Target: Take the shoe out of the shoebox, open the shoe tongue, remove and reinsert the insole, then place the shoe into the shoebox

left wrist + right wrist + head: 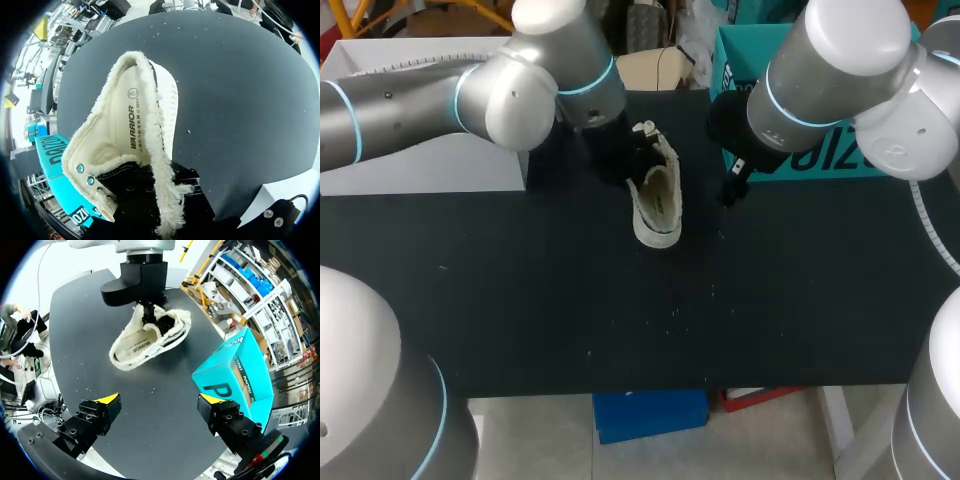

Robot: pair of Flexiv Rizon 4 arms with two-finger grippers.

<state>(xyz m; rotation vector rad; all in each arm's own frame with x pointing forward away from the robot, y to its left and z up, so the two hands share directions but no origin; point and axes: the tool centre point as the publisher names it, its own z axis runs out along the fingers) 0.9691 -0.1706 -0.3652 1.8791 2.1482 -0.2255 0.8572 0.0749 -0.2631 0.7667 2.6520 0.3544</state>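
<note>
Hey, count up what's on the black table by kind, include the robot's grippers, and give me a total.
Cream shoe: 1
Teal shoebox: 1
Grippers: 2, the left gripper and the right gripper
Total: 4

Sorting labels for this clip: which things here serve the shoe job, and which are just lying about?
Job: cream fleece-lined shoe, its cream printed insole, teal cardboard shoebox, left gripper, right gripper.
Lying about: pale specks on the black table; white block on its left side.
</note>
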